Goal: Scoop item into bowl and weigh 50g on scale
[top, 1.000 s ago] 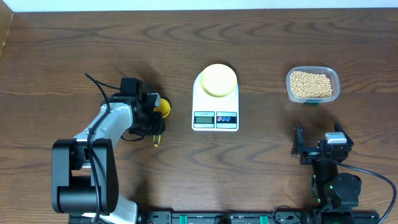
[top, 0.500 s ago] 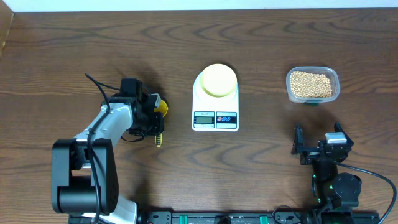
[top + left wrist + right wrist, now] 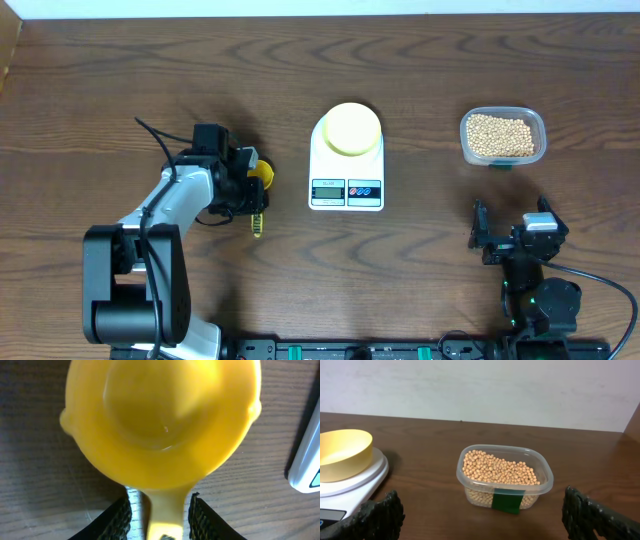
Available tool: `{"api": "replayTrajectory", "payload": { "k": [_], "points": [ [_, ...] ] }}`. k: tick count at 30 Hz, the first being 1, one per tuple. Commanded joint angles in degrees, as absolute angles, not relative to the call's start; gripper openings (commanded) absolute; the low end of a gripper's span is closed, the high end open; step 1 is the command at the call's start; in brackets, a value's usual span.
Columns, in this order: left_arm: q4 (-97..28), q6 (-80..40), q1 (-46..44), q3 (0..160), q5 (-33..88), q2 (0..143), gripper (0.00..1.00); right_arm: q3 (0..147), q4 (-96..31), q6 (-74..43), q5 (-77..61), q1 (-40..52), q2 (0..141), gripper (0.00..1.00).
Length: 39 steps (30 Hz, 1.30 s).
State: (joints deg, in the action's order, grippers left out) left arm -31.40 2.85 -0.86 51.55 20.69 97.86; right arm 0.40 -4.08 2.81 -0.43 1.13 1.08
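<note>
1. Yellow plastic fills the left wrist view. The scoop lies cup-forward, and its handle runs straight back between the jaws of the left gripper. The jaws stand apart on either side of the handle, with a sliver of gap showing on each side, so nothing is clamped yet.
2. The handle's long axis lines up with the jaws' reach, so I judge that a plain close would catch it across its width.
3. The left arm is the nearer one to the scoop. The right gripper sits well apart near the right front edge, with its jaws spread wide and holding nothing.
4. The beans fill a clear tub at the far right of the surface. The pale-yellow bowl sits empty on the scale, which stands between the scoop and the tub.
5. From overhead the arm covers most of the scoop, leaving only the cup edge and handle tip visible. The left wrist view shows how the handle lies between the jaws. The right wrist view shows the bowl's empty inside.
</note>
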Motion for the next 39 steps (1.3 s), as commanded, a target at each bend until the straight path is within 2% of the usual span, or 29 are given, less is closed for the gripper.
{"api": "replayTrajectory", "payload": {
  "k": [1, 4, 7, 12, 15, 20, 22, 39],
  "points": [
    [-31.42, 2.98, -0.71, 51.27, 22.28, 98.70, 0.40, 0.32, -4.36, 3.49, -0.34, 0.82, 1.13, 0.99],
    [-31.42, 2.98, -0.71, 51.27, 23.59, 98.70, 0.40, 0.32, -4.36, 3.49, -0.34, 0.82, 1.13, 0.99],
    [-31.38, 3.01, -0.71, 51.22, 23.59, 98.70, 0.31, 0.32, -4.36, 3.49, -0.34, 0.82, 1.13, 0.99],
    [-31.40, 2.98, -0.71, 51.22, 23.57, 98.70, 0.29, 0.32, -4.36, 3.49, -0.34, 0.82, 1.13, 0.99],
    [-31.40, 2.98, -0.71, 51.22, 23.59, 98.70, 0.23, 0.32, -4.36, 3.49, -0.34, 0.82, 1.13, 0.99],
    [-31.42, 2.98, -0.71, 51.22, 23.62, 98.70, 0.19, 0.32, -4.36, 3.51, -0.34, 0.82, 1.13, 0.99],
    [-31.42, 2.98, -0.71, 51.22, 24.10, 98.70, 0.11, 0.32, -4.36, 3.51, -0.34, 0.82, 1.13, 0.99],
    [-32.51, 1.13, -0.71, 51.22, 26.61, 98.70, 0.07, 0.32, -4.36, 3.51, -0.34, 0.82, 1.13, 0.99]
  ]
}}
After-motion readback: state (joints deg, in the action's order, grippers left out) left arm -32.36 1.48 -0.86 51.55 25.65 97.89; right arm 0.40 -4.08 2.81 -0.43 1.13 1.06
